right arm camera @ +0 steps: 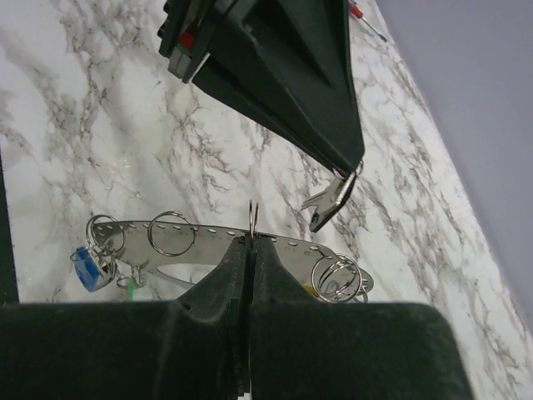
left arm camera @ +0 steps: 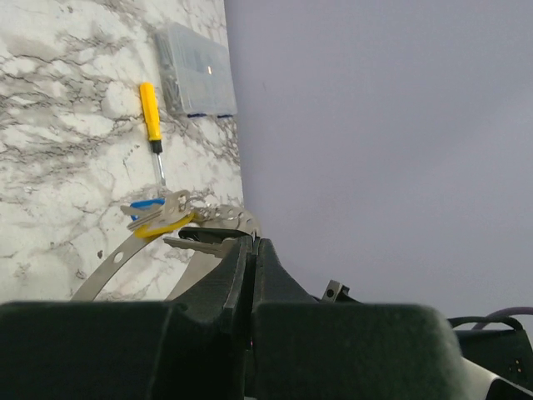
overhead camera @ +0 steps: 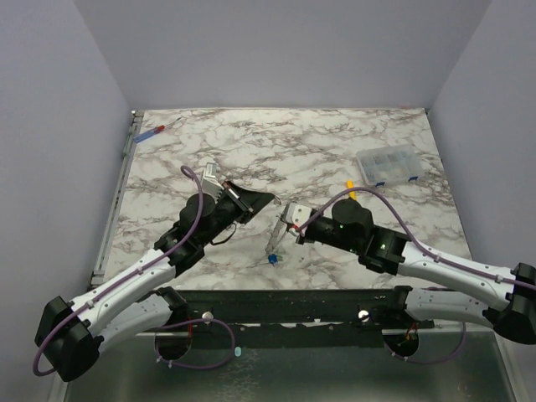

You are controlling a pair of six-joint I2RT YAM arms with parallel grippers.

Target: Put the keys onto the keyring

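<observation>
The keyring (right arm camera: 208, 236) is a flat curved silver band with a row of holes and small split rings. My right gripper (right arm camera: 252, 243) is shut on one upright split ring (right arm camera: 253, 215) on the band's edge and holds the band above the table (overhead camera: 277, 239). A blue-capped key (right arm camera: 87, 272) hangs at its low end (overhead camera: 272, 260). Blue and yellow capped keys (left arm camera: 156, 218) hang on the band in the left wrist view. My left gripper (left arm camera: 251, 242) is shut on a bare silver key (left arm camera: 198, 245), held just beside the band (right arm camera: 331, 200), tip near the ring. It shows in the top view (overhead camera: 265, 199).
A yellow-handled screwdriver (overhead camera: 350, 188) lies behind the right gripper (overhead camera: 285, 221). A clear compartment box (overhead camera: 388, 164) stands at the right. A red-and-blue-handled screwdriver (overhead camera: 156, 131) lies at the far left corner. Marble tabletop (overhead camera: 318, 134), grey walls around.
</observation>
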